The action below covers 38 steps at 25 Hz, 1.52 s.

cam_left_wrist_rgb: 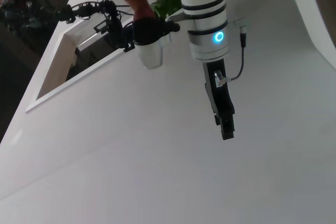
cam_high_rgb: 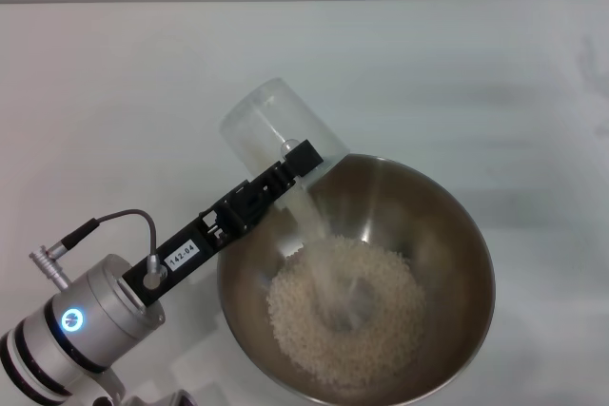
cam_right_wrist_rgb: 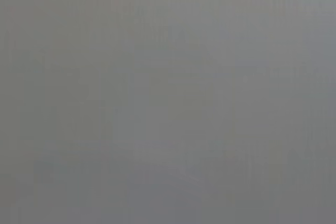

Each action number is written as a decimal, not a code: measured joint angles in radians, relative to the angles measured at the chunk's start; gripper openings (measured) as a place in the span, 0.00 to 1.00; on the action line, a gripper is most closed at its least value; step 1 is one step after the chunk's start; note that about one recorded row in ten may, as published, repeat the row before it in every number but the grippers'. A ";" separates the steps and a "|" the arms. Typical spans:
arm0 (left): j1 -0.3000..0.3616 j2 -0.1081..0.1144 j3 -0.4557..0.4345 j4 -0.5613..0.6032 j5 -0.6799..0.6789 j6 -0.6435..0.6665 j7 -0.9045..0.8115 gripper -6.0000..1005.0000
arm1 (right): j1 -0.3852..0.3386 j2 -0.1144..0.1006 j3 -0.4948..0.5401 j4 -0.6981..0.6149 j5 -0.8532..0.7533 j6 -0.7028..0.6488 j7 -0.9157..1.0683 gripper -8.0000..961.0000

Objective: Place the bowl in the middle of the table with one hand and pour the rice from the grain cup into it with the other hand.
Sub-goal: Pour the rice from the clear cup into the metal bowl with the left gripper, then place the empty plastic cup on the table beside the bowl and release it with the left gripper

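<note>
The table (cam_high_rgb: 114,83) is a plain white top that fills the head view. On it, toward the near right, sits the bowl (cam_high_rgb: 457,235), a wide steel one whose near rim runs off the picture's lower edge. Inside the bowl, on its floor and a little toward the near side, lies the rice (cam_high_rgb: 381,330) in a pale round heap with a shallow dent in its middle, and a thin stream of grains falls onto that dent from above. The left arm (cam_high_rgb: 86,320) reaches up from the near left corner toward the bowl's far left rim. The left pincer (cam_high_rgb: 290,166) sits right at that rim and is closed on the cup (cam_high_rgb: 266,125), gripping it by its lower edge. The cup is clear and tipped steeply, its base pointing up and away from the bowl, its mouth down over the bowl's rim beside the fingertips. The right wrist view shows only a flat grey field, and the right pincer appears only in the left wrist view.
</note>
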 joint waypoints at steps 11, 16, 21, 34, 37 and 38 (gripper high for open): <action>0.000 0.000 0.003 0.002 0.000 -0.009 0.088 0.08 | 0.001 -0.001 0.007 0.000 0.000 0.007 0.000 0.52; 0.011 -0.001 0.001 -0.016 -0.003 -0.008 0.051 0.08 | 0.001 -0.002 0.005 -0.002 0.000 0.007 0.000 0.52; 0.038 0.000 -0.042 -0.058 -0.010 -0.003 -0.210 0.09 | 0.001 0.000 0.000 -0.008 0.000 0.012 0.007 0.52; 0.111 -0.002 -0.178 -0.082 -0.173 -0.082 -1.122 0.10 | 0.013 0.008 -0.018 -0.027 0.000 0.059 0.044 0.52; 0.111 -0.003 -0.177 -0.090 -0.301 -0.176 -1.297 0.10 | 0.020 0.003 -0.037 -0.029 0.000 0.059 0.091 0.52; 0.109 -0.003 -0.175 -0.093 -0.331 -0.203 -1.330 0.10 | 0.021 0.002 -0.038 -0.030 0.000 0.058 0.101 0.52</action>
